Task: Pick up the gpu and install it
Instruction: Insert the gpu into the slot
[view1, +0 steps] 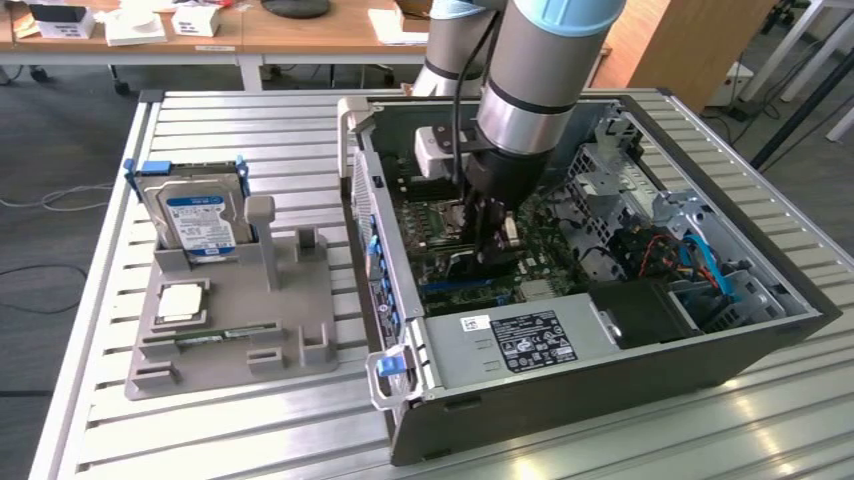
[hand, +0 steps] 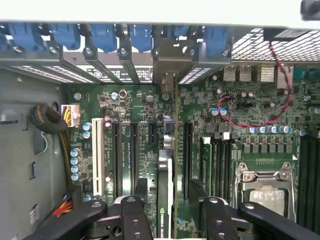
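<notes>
While down inside the computer case (view1: 747, 345), claw (hand: 169, 200) spread wide astride the upright card (hand: 165, 185), maybe gripping, unclear.

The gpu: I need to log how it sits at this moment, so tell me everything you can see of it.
The gpu stands on edge inside the open computer case, seen edge-on from the wrist as a thin dark card with a pale strip along it. Its silver metal end bracket meets the rear slot row under the blue clips. It sits among the black expansion slots of the green motherboard. The gripper straddles it, fingers on either side, open.
</notes>
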